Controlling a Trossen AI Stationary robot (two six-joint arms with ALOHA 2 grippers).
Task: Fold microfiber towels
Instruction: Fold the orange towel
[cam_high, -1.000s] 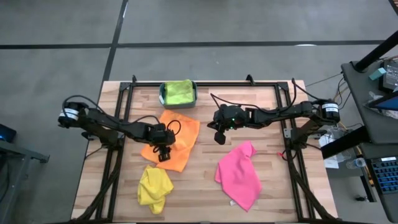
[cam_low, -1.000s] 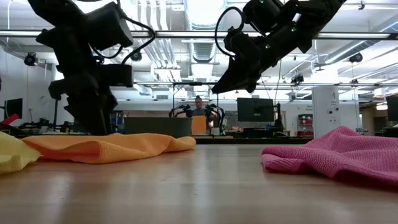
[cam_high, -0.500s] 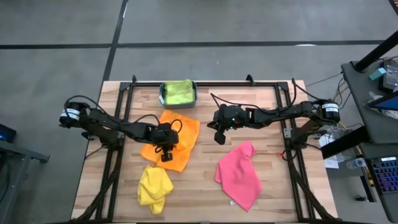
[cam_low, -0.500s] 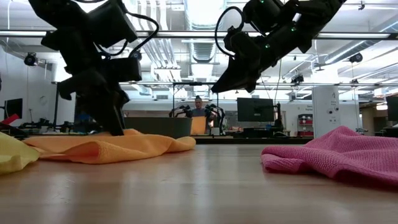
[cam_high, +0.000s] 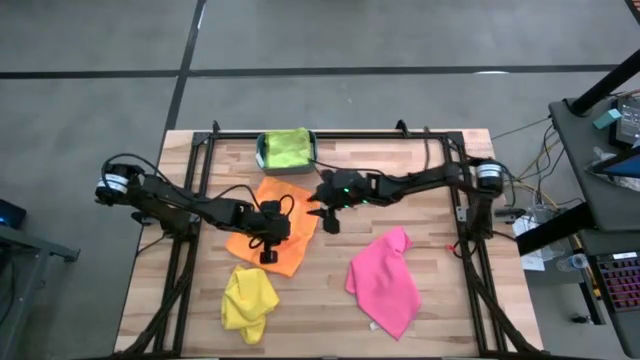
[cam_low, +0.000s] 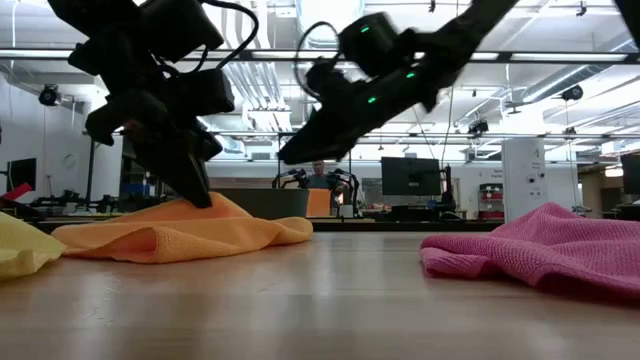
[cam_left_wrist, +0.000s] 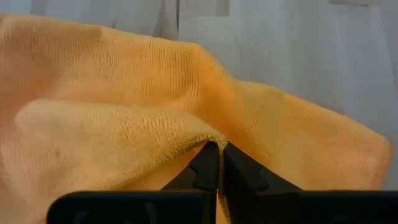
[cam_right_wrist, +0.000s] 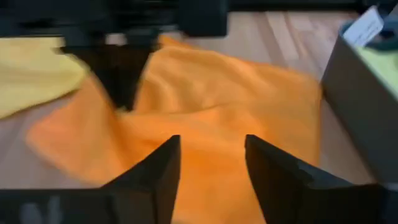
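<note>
The left gripper (cam_left_wrist: 219, 163) is pinched shut on a fold of the soft orange microfiber towel (cam_high: 290, 215) at table centre-left. The right gripper (cam_right_wrist: 208, 165), fingers apart, hovers over its far-right edge; best grasp that corner before lifting evenly.

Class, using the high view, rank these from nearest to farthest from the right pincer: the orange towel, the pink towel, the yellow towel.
Measured from the right pincer, open above the table's middle:
1. Orange towel: right beside it, toward the left arm, pinched by the shut left pincer.
2. Pink towel: on the right arm's side, near the front.
3. Yellow towel: front left corner area.
</note>
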